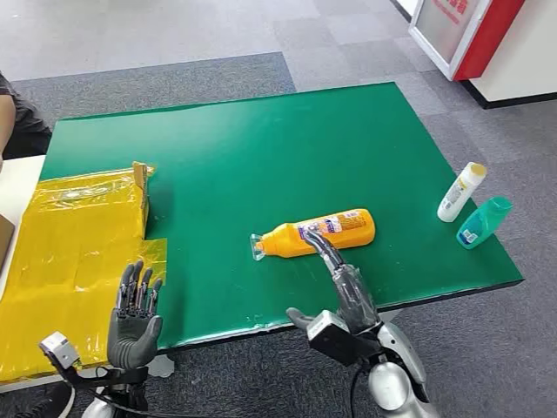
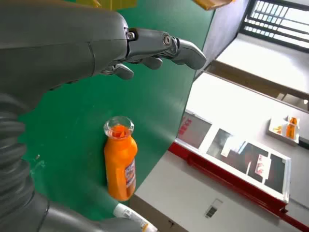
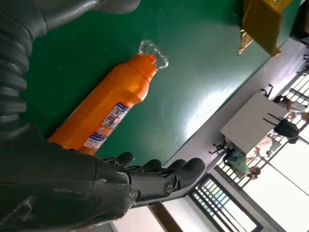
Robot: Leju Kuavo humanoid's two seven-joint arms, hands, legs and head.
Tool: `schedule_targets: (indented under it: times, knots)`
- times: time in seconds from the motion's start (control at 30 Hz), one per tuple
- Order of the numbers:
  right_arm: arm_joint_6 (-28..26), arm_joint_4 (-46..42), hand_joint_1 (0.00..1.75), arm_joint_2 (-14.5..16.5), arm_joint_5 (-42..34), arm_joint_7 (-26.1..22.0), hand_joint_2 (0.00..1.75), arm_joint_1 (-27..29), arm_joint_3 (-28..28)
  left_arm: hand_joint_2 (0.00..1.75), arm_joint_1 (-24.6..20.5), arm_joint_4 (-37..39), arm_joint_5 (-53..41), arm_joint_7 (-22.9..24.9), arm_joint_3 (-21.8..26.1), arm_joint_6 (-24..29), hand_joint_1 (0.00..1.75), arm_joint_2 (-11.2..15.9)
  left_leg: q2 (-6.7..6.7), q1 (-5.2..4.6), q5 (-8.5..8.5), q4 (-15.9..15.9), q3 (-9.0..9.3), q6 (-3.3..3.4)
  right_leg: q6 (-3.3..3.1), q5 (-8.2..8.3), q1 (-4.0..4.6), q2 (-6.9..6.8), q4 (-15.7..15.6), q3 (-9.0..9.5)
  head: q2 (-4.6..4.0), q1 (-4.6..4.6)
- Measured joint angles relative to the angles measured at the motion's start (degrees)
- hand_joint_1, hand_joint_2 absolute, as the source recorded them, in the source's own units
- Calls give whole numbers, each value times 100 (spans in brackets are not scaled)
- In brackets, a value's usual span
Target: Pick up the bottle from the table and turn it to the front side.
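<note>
Orange bottle (image 1: pixel 318 233) with a clear cap lies on its side near the middle of the green surface (image 1: pixel 263 148), cap pointing toward the robot's left, its printed label facing up. Right robot hand (image 1: pixel 345 279) reaches in from the near edge with its fingers (image 1: pixel 322 242) stretched out straight and close together; the fingertips lie over the bottle's label, though whether they actually touch it is unclear. From the right wrist view the fingers (image 3: pixel 160 166) extend flat beside the bottle (image 3: pixel 105 108) without wrapping it, and nothing is held. Left robot hand (image 1: pixel 135 318) hovers at the near edge of the surface, palm up, fingers upright and slightly apart, holding nothing; the left wrist view shows its fingers (image 2: pixel 164 46) extended above the green surface with the bottle (image 2: pixel 120 162) well apart from it. Yellow-wrapped box (image 1: pixel 85 209) sits at the surface's left end. White bottle (image 1: pixel 461 192) and teal bottle (image 1: pixel 485 221) stand side by side near the right edge.
</note>
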Motion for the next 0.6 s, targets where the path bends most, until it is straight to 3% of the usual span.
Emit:
schedule_targets:
  times: [0.2, 0.6]
  knots:
    - [293, 371, 0, -204, 386, 696, 175, -590, 104, 175, 120, -206, -184, 0, 209, -58, 0, 13, -1, 0, 8, 0, 0, 4, 6, 8, -2, -2, -1, 4, 0, 2]
    - [1140, 2538, 0, -1011, 380, 1426, 175, -2562, 162, 175, 66, -220, -95, 1, 249, -125, 0, 199, -2, -2, 31, 1, -1, 7, 9, 28, -5, -1, -2, 4, 0, 2]
